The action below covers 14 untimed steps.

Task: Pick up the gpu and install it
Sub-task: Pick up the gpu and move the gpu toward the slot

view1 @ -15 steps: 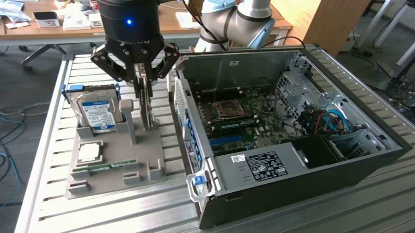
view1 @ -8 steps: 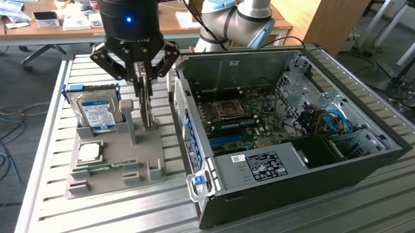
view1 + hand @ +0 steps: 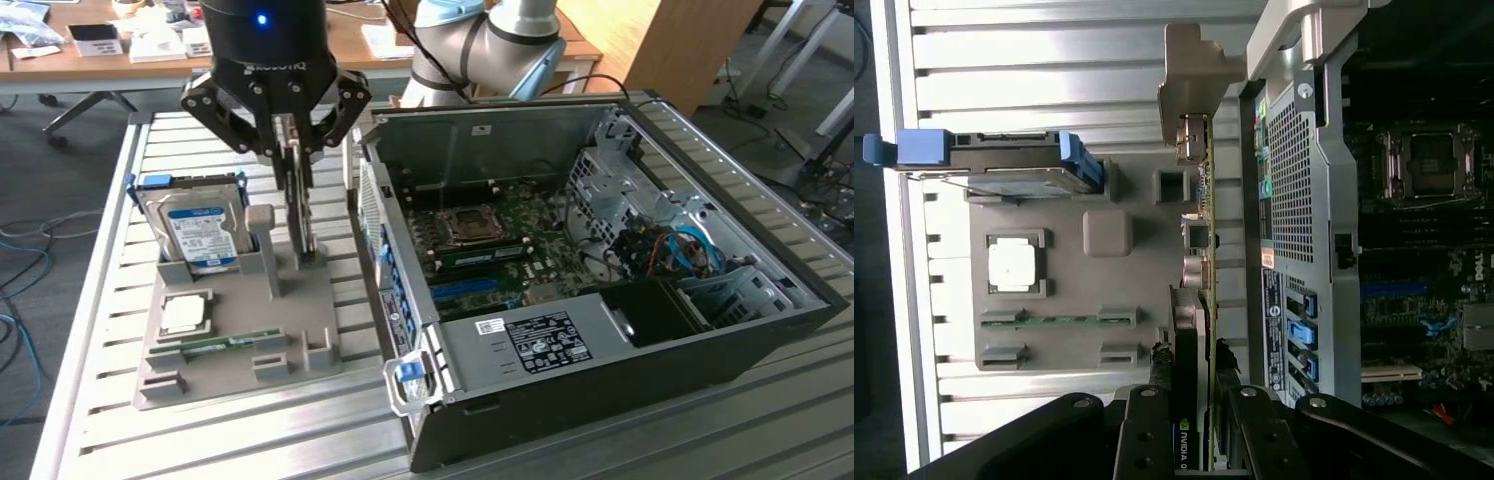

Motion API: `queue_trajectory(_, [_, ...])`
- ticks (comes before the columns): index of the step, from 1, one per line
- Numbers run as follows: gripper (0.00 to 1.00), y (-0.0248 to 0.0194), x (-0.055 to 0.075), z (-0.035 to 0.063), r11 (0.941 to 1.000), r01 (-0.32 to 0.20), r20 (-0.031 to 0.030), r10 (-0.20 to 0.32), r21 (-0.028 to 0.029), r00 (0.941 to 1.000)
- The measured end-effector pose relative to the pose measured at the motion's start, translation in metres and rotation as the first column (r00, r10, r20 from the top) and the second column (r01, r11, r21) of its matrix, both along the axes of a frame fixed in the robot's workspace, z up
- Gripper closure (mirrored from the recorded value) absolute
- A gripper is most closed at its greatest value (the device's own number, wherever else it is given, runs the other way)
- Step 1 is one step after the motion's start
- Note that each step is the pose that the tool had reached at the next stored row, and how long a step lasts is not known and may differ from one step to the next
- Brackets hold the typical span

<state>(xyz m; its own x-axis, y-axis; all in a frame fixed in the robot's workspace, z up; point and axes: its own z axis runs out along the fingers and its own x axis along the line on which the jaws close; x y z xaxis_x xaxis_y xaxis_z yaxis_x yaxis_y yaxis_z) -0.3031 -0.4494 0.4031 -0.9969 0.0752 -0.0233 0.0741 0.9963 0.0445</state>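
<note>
The end effector (image 3: pixel 299 172) is clamped on the gpu (image 3: pixel 307 225) — the card stands upright on edge in the grey holder (image 3: pixel 247 345). The holder rests on the tabletop (image 3: pixel 96 350), just beside the open computer case (image 3: pixel 747 330).

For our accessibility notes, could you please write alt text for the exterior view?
The claw grips the gpu, standing on edge at a grey holder tray that also carries a hard drive; an open computer case sits to the exterior view's right.
</note>
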Motion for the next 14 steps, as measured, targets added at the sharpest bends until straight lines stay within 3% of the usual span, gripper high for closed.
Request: queue_trajectory(14, [0.73, 0.0000, 0.000, 0.0200, 1.0000, 0.000, 0.0001, 0.000, 0.0000, 1.0000])
